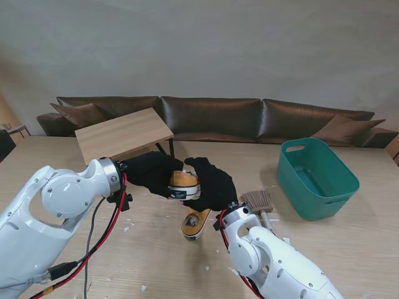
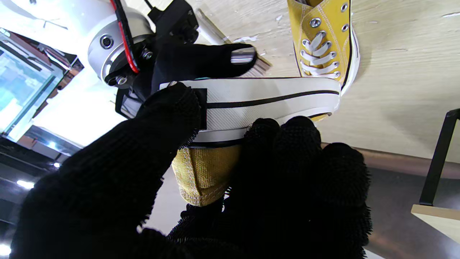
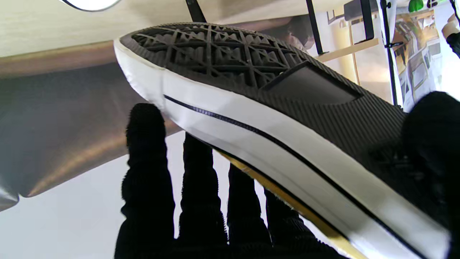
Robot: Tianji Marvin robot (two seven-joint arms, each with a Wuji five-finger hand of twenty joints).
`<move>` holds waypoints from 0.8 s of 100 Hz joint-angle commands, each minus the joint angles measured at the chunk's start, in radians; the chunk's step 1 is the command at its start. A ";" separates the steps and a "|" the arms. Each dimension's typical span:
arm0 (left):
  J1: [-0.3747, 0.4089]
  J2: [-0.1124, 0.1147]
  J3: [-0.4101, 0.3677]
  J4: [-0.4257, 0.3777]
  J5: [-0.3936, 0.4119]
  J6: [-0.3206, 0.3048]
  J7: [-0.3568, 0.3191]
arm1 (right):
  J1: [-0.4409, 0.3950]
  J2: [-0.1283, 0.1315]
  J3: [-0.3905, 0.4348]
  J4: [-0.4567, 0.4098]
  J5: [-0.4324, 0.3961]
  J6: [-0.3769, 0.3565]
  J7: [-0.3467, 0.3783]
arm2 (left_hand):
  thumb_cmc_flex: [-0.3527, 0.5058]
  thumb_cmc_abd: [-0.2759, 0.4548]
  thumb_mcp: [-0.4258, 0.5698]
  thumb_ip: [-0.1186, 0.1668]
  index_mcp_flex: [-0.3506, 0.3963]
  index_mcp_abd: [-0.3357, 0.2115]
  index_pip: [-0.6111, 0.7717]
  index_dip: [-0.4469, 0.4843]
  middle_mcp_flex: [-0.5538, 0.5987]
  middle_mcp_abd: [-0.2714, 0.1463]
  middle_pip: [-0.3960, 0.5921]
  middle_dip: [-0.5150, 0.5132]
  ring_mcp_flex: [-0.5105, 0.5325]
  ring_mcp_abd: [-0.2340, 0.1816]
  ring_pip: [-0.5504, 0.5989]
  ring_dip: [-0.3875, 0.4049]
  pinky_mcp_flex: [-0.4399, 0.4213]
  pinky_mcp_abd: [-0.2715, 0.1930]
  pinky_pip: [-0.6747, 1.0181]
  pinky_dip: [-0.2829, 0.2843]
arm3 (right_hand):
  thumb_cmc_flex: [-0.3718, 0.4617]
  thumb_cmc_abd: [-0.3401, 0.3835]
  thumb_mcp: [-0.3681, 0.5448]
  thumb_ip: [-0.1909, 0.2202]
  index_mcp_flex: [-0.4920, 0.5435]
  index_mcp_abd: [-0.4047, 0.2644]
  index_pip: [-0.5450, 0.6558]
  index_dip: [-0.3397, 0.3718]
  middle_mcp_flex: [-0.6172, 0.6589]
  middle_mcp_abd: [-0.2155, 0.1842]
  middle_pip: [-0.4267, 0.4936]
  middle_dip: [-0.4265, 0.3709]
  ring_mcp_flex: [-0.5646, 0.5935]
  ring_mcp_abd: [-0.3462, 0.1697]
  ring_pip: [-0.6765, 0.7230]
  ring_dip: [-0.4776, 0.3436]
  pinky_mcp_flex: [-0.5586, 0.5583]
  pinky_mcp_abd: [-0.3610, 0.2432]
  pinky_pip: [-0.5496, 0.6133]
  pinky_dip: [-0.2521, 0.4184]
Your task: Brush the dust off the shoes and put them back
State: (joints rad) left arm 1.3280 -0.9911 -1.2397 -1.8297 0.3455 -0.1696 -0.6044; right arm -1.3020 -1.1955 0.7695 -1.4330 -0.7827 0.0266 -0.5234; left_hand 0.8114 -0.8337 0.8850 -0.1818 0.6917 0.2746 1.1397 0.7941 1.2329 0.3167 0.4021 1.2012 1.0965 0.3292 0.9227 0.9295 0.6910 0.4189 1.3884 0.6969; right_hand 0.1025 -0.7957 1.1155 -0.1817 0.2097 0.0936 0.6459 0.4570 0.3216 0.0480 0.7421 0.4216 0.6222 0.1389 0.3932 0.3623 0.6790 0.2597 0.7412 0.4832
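Both black-gloved hands close on one yellow shoe (image 1: 184,184) lifted over the middle of the table (image 1: 349,249): the left hand (image 1: 151,172) clamps its heel and the right hand (image 1: 215,184) wraps its white sole. A second yellow shoe (image 1: 196,224) lies on the table under them, one brush (image 1: 259,202) just right of it. One green bin (image 1: 317,177) stands toward the right edge, and one small wooden stand (image 1: 123,134) sits at the far left.

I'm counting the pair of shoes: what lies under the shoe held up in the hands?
Under the raised shoe, held by the left hand and right hand, the second yellow shoe lies on the table. Its far end is hidden by the hands.
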 commanded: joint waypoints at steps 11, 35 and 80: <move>-0.015 -0.006 -0.006 -0.027 -0.005 -0.001 -0.015 | 0.031 -0.040 -0.029 0.043 0.003 -0.015 -0.059 | 0.103 0.059 0.134 0.131 0.044 0.156 0.261 0.177 0.024 -0.122 0.019 0.031 0.026 -0.068 0.046 0.014 -0.017 -0.016 0.018 0.009 | 0.145 0.154 0.041 0.017 0.381 -0.134 0.235 0.076 0.423 -0.112 0.038 0.078 0.253 -0.029 0.145 0.076 -0.336 0.002 0.192 0.039; 0.005 -0.011 -0.023 -0.049 0.026 -0.001 0.019 | 0.063 -0.058 -0.041 0.075 0.010 -0.085 -0.128 | 0.133 0.116 0.006 0.082 0.022 0.127 0.211 0.161 -0.009 -0.104 -0.039 -0.007 -0.014 -0.066 0.001 -0.019 -0.047 -0.036 0.009 0.015 | 0.380 0.148 0.137 -0.154 0.655 -0.302 0.497 -0.082 0.831 -0.116 -0.010 0.187 0.565 -0.093 0.267 0.160 -0.097 -0.067 0.421 -0.020; 0.122 -0.048 -0.102 -0.045 0.116 -0.064 0.238 | 0.067 -0.069 -0.029 0.065 0.040 -0.143 -0.144 | -0.064 0.319 -0.214 0.102 -0.078 -0.084 -0.981 -0.443 -0.477 0.011 -0.278 -0.769 -0.511 0.039 -0.605 -0.409 -0.493 -0.049 -0.545 -0.101 | 0.391 0.048 0.259 -0.175 0.750 -0.348 0.455 0.113 0.994 -0.106 -0.053 0.243 0.692 -0.127 0.400 0.261 0.110 -0.195 0.462 -0.043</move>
State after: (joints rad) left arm 1.4295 -1.0299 -1.3307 -1.8723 0.4475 -0.2272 -0.3536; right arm -1.2396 -1.2477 0.7445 -1.3410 -0.7443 -0.1164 -0.6768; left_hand 0.7399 -0.5586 0.6704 -0.1363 0.6600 0.2206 0.2039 0.3784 0.8105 0.3200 0.1495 0.4716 0.6442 0.3666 0.3771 0.5694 0.2448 0.3876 0.9173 0.6243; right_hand 0.2767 -0.8361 1.1189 -0.4098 0.9095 -0.0240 0.9436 0.4960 1.2437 0.0142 0.6174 0.6082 1.2417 0.1218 0.6928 0.5797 0.8495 0.1728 1.2152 0.4574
